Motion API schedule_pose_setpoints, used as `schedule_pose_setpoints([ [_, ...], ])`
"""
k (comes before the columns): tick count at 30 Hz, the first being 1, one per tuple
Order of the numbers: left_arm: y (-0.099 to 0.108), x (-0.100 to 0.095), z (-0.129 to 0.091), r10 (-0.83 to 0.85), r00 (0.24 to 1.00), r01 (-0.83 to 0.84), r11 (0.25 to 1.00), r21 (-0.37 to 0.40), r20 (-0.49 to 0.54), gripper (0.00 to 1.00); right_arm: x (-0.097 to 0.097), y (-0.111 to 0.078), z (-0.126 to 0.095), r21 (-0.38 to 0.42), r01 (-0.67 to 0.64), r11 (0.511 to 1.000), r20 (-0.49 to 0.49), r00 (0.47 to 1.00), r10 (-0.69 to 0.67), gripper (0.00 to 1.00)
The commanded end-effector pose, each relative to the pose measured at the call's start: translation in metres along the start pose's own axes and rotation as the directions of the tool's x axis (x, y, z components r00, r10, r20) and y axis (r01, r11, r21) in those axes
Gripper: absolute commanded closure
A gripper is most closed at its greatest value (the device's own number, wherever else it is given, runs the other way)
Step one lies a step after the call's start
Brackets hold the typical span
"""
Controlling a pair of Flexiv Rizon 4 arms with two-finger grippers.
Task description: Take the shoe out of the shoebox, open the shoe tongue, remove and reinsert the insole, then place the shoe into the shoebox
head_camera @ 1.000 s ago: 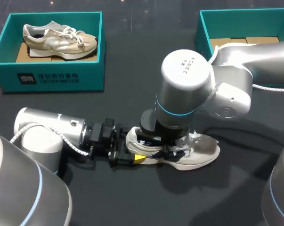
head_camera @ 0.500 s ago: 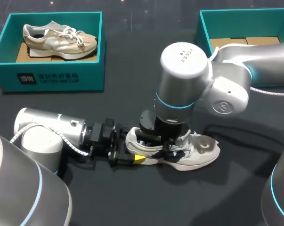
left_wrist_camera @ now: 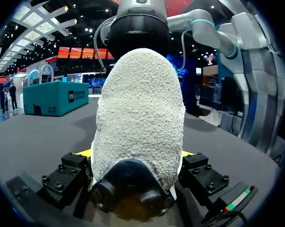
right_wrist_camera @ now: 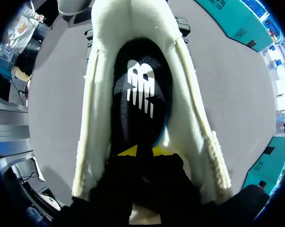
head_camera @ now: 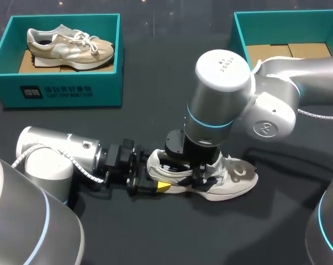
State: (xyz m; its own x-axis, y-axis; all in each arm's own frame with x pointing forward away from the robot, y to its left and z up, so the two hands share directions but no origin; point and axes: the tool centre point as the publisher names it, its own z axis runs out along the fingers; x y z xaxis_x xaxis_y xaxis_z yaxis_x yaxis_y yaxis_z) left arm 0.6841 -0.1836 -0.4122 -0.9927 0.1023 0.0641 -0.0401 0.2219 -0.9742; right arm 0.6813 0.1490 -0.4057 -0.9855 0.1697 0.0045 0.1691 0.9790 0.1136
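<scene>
A white shoe [head_camera: 232,179] lies on its sole on the dark table, toe to the right. My left gripper [head_camera: 155,181] comes in low from the left. Its fingers [left_wrist_camera: 71,172] press on both sides of the shoe's fuzzy heel [left_wrist_camera: 140,118]. My right gripper [head_camera: 189,168] reaches straight down into the shoe's mouth from above. In the right wrist view its black tips [right_wrist_camera: 141,152] stand close together on a thin edge of the black insole [right_wrist_camera: 140,90], which bears a white logo. The shoe's white side walls [right_wrist_camera: 88,127] spread to either side.
A teal shoebox [head_camera: 61,91] at the back left holds a beige shoe [head_camera: 69,44]. A second teal shoebox [head_camera: 241,33] at the back right shows only its cardboard floor [head_camera: 276,51]. My right arm's big elbow [head_camera: 221,83] hangs over the middle of the table.
My right arm's wrist has swung a little to the right above the shoe. The shoe and my left gripper have stayed put.
</scene>
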Motion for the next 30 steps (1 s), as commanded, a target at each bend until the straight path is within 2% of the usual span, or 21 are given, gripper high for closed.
schedule_pose_setpoints([
  [1, 0.001, -0.001, 0.003, -0.002, 1.0, 0.002, 1.0, -0.003, 0.0, 1.0, 0.008, -0.015, 0.009, -0.116, 0.0, 0.993, 0.008, 1.0, 0.001, 1.0],
  [4, 0.001, -0.001, 0.003, -0.002, 1.0, 0.002, 1.0, -0.003, 0.0, 1.0, 0.004, -0.016, -0.003, -0.176, 0.001, 0.984, 0.022, 1.0, 0.003, 1.0],
  [11, 0.001, -0.001, 0.003, -0.002, 1.0, 0.002, 1.0, -0.003, 0.0, 1.0, -0.004, -0.014, -0.023, -0.24, 0.02, 0.971, 0.044, 0.999, -0.01, 1.0],
  [30, 0.001, -0.001, 0.003, -0.002, 1.0, 0.002, 1.0, -0.003, 0.0, 1.0, -0.018, -0.024, -0.044, -0.419, 0.023, 0.908, 0.061, 0.998, 0.003, 1.0],
])
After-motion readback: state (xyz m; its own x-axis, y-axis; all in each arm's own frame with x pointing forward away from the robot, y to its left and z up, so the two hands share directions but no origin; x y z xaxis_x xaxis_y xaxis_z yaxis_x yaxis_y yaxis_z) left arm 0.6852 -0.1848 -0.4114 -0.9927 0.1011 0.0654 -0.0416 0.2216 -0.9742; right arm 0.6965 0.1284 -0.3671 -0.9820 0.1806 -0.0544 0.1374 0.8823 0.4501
